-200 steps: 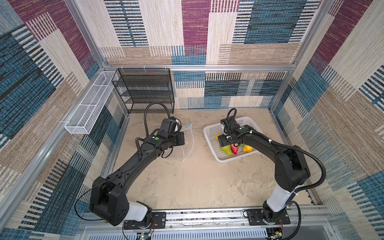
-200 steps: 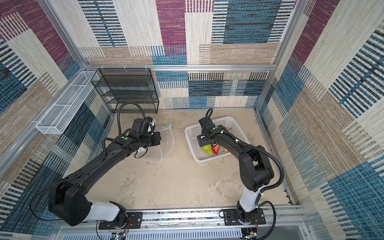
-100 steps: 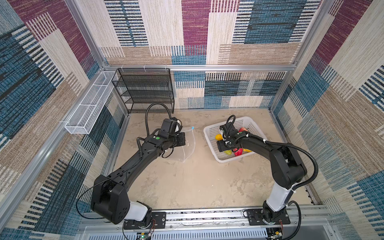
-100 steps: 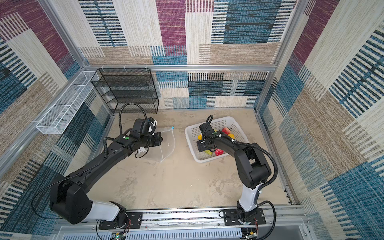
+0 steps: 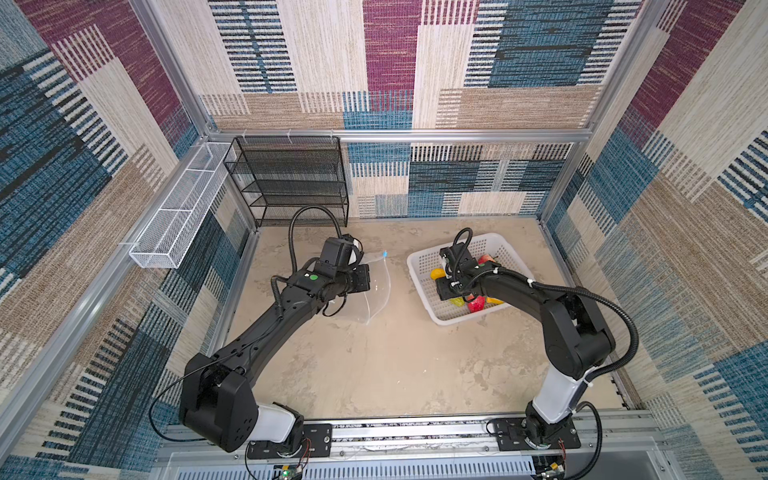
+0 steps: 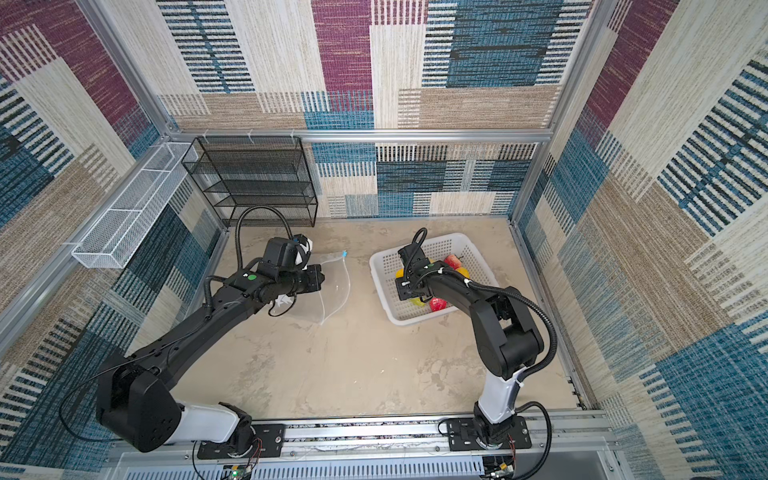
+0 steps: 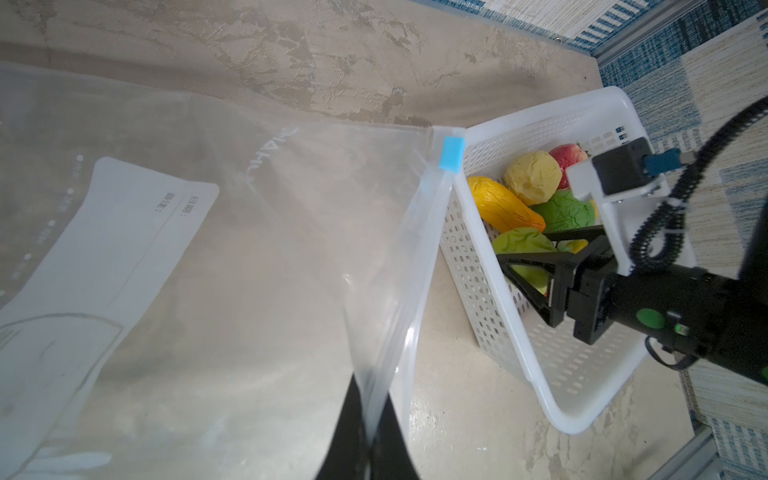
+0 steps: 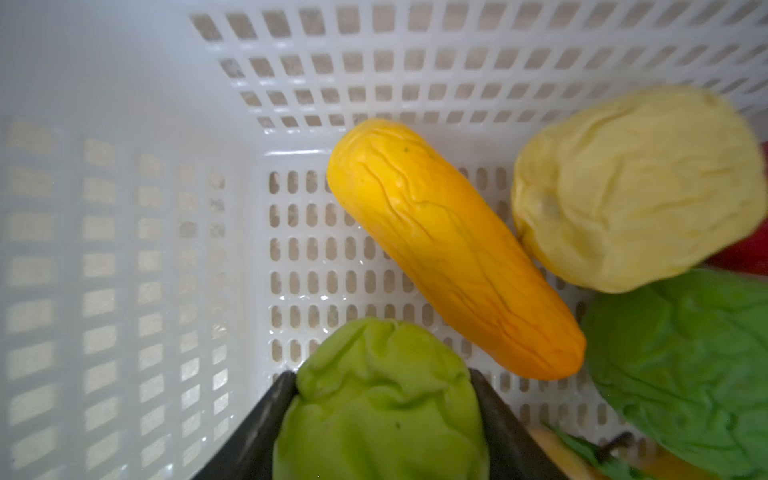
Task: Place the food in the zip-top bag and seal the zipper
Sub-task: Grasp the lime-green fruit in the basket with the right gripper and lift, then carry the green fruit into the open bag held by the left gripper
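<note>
The clear zip-top bag [image 7: 249, 249] hangs at centre left in both top views, its mouth toward the basket. My left gripper [image 7: 369, 419] is shut on the bag's mouth edge by the zipper [image 7: 419, 257], and the light-blue slider [image 7: 452, 153] sits at the track's far end. My right gripper [image 8: 380, 376] is down inside the white basket [image 8: 124, 208], both fingers pressed against a light-green food piece [image 8: 382, 415]. Around it lie a long orange piece [image 8: 449, 249], a pale yellow one [image 8: 631, 187], a dark green one [image 8: 681, 374] and a red one [image 7: 567, 156].
The perforated white basket [image 5: 424, 257] stands on the floor at the right, close to the bag's mouth [image 5: 385, 266]. A black wire shelf [image 5: 291, 178] stands against the back wall. A white wire tray [image 5: 178, 208] hangs on the left wall.
My right gripper has dropped lower, and its jaws have narrowed onto the light-green piece. The left gripper and the bag have hardly moved.
</note>
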